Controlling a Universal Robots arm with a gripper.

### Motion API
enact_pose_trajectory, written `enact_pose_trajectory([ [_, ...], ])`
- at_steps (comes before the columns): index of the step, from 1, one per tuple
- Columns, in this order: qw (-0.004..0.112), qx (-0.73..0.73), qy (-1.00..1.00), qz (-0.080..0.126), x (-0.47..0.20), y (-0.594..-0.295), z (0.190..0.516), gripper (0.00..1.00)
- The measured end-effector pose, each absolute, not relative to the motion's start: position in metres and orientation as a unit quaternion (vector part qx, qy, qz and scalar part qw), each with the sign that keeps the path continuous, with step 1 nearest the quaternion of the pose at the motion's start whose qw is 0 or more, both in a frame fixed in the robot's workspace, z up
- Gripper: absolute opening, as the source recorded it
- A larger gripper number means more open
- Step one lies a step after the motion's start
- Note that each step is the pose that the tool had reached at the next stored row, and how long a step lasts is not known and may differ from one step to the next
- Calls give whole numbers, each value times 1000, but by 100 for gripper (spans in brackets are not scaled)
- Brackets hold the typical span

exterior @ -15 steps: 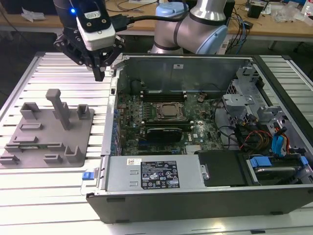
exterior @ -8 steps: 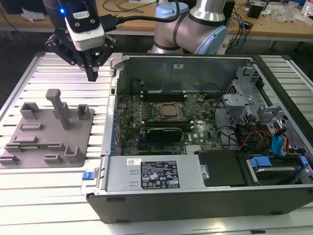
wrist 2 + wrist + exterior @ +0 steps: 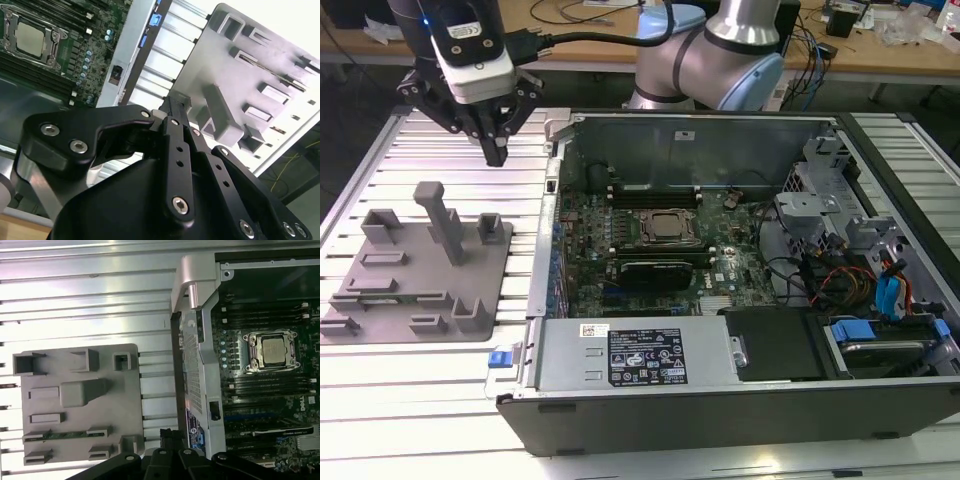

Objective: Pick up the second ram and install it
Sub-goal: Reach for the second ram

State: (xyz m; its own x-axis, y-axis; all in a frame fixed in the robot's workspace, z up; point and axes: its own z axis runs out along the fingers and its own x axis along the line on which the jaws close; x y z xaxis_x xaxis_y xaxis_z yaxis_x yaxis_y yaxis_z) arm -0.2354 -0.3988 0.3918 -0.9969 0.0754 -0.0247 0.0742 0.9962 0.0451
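Note:
The second ram [image 3: 67, 435] is a thin green stick lying in a slot of the grey holder plate [image 3: 125, 405] in the first wrist view. My gripper [image 3: 497, 152] hangs above the slatted table, behind the holder plate [image 3: 380, 320] and just off the open computer case's corner. Its black fingers meet at the tip and hold nothing; the tip [image 3: 170, 434] also shows from behind in the second wrist view [image 3: 176, 102]. Inside the case lies the motherboard with its CPU socket [image 3: 670, 228] and long black memory slots [image 3: 650, 197] on either side.
A tall grey post [image 3: 442, 215] rises from the holder plate. The case wall [image 3: 552, 200] stands between plate and motherboard. A labelled power supply [image 3: 640, 355] sits at the case's front, with a drive cage and cables [image 3: 880, 280] at the exterior view's right. The arm's body [image 3: 720, 50] is behind.

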Motion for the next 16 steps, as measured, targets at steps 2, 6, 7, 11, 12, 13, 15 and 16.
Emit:
enact_pose_trajectory([
  [2,13,37,999,22,-241,-399,392,8],
  [6,13,37,999,22,-248,-399,392,8],
  [7,13,37,999,22,-251,-399,391,8],
  [11,13,37,999,22,-264,-399,390,8],
  [12,13,37,999,22,-267,-399,389,8],
  [13,13,37,999,22,-271,-399,389,8],
  [15,13,37,999,22,-275,-399,388,8],
  [16,13,37,999,22,-280,-399,387,8],
])
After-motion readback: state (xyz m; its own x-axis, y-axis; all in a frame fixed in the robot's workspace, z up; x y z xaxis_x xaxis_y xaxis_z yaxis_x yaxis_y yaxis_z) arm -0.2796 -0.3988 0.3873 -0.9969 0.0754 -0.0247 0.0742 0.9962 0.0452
